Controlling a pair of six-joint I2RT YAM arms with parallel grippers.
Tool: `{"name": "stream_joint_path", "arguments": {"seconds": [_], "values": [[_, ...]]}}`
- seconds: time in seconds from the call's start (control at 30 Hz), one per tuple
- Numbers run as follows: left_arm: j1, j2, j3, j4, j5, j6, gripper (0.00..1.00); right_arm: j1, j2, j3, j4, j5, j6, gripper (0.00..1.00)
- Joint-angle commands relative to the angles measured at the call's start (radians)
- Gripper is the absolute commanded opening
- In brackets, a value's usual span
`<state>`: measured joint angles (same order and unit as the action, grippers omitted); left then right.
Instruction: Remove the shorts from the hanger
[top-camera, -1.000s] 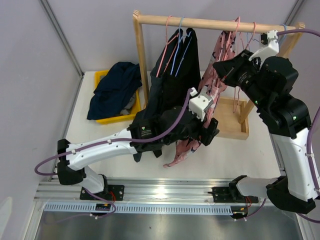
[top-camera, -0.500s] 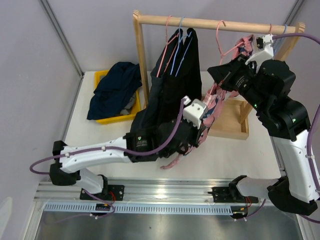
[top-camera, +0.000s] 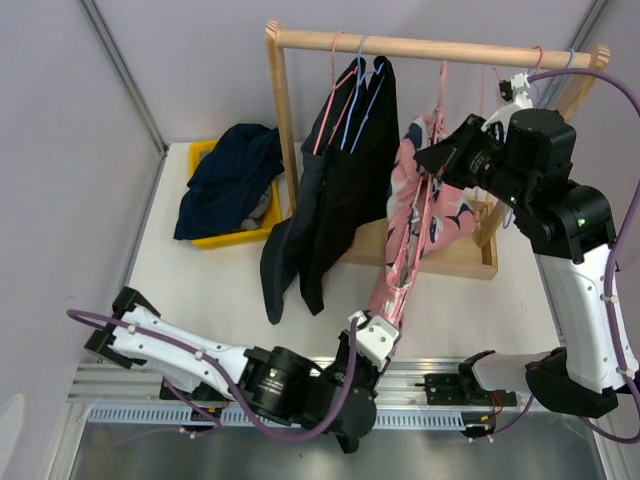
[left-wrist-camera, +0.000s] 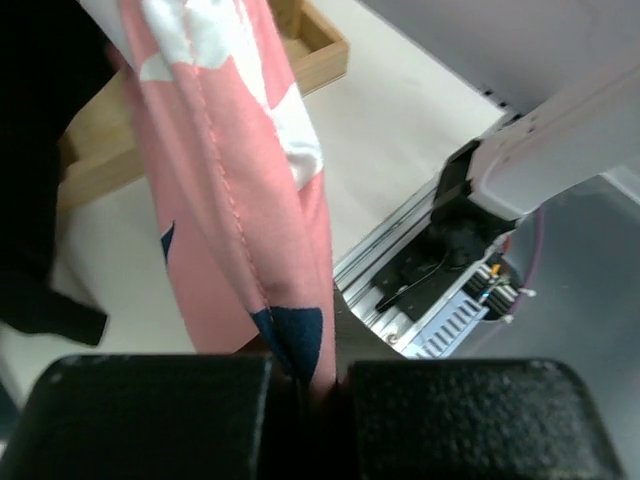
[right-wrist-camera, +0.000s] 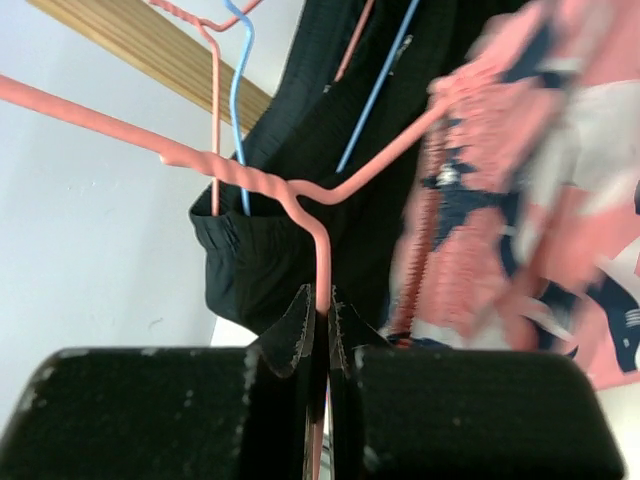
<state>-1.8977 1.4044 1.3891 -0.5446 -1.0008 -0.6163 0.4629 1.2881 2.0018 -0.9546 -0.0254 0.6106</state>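
- Overhead, the pink shorts (top-camera: 415, 200) stretch taut as one long strip. Their long axis slants steeply from the hanger (right-wrist-camera: 250, 170) under the rail (top-camera: 430, 46) down toward the table's (top-camera: 210, 270) near edge.
- The gathered waistband end points up at the rail, and the hem end points down and toward the arm bases.
- The left gripper (left-wrist-camera: 318, 372) is low at the near edge, its fingers pinched shut on a navy-patched corner of the hem.
- The right gripper (right-wrist-camera: 322, 310) is up beside the waistband, clamped on the hanger's pink wire just below the twisted neck.
- Black shorts (top-camera: 350, 180) hang straight down from the rail to the left of the pink pair. A second dark pair (top-camera: 283, 260) droops lower at their left edge.
- A yellow bin (top-camera: 200, 150) at the table's far left holds crumpled navy shorts (top-camera: 235, 175), which spill over its rim. A bit of grey fabric (top-camera: 262, 210) shows beneath them.
- The rack's wooden base (top-camera: 470, 262) sits behind the stretched strip, and the part of it that shows is empty.
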Motion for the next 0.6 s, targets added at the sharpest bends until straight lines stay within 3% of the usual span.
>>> {"name": "stream_joint_path", "arguments": {"seconds": [0.0,0.1,0.2,0.37,0.57], "values": [[-0.098,0.065,0.025,-0.184,-0.021,-0.196,0.0,-0.087,0.008,0.074,0.218,0.084,-0.088,0.0],[-0.1,0.096,0.016,-0.216,-0.025,-0.253,0.0,-0.112,0.004,0.068,0.215,0.048,-0.066,0.0],[-0.066,0.088,-0.03,-0.146,-0.019,-0.209,0.0,-0.115,-0.013,0.057,0.215,0.036,-0.04,0.0],[0.092,0.056,-0.113,0.05,0.056,-0.036,0.0,-0.121,-0.053,0.063,0.165,-0.05,0.014,0.0],[0.373,0.034,-0.072,0.212,0.209,0.194,0.0,-0.121,-0.118,0.065,0.053,-0.102,0.063,0.0]]}}
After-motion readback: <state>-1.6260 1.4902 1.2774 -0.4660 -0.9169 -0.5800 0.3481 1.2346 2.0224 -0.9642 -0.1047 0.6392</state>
